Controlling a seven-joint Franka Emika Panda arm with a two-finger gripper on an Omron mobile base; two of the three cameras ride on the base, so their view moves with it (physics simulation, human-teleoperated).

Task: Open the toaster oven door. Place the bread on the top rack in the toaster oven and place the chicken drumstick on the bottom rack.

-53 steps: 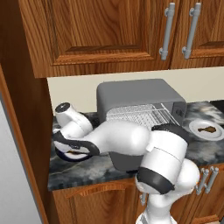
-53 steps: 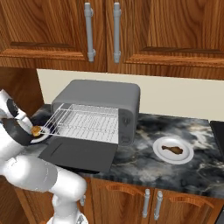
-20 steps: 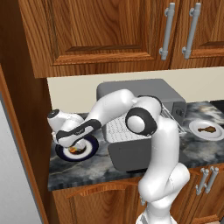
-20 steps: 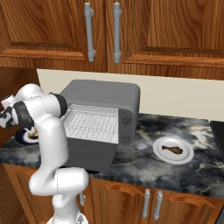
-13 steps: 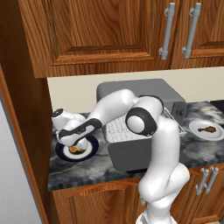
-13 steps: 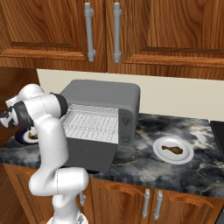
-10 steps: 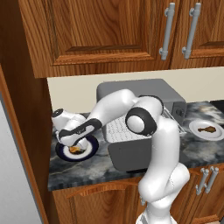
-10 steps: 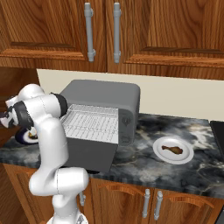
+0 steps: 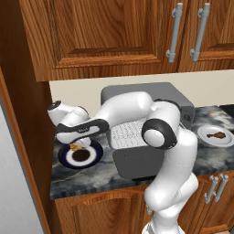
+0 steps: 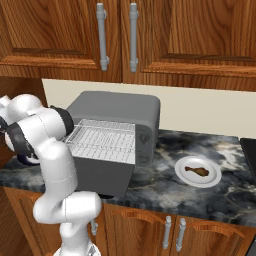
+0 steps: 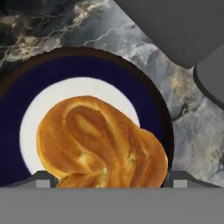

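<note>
My gripper (image 9: 77,145) hangs just over the dark-rimmed plate (image 9: 93,157) at the counter's left end, shut on the bread (image 9: 73,147). In the hand view the golden bread (image 11: 100,140) lies between my two fingertips (image 11: 43,179), above the plate's blue rim (image 11: 26,92). The grey toaster oven (image 9: 151,93) (image 10: 117,110) stands to the right with its door (image 9: 137,160) (image 10: 102,175) folded down and a wire rack (image 9: 128,135) (image 10: 102,140) slid out. The chicken drumstick (image 9: 215,135) (image 10: 197,171) rests on a white plate (image 10: 212,177) right of the oven.
Wooden wall cabinets (image 10: 125,35) hang low over the oven. A tall wooden panel (image 9: 23,137) closes off the counter's left side. The marble counter (image 10: 165,150) runs between oven and drumstick plate, and a dark appliance edge (image 10: 250,155) sits at far right.
My hand has risen a little off the plate with the bread in it, and the plate's dark brown middle now shows. The oven and drumstick stand as before.
</note>
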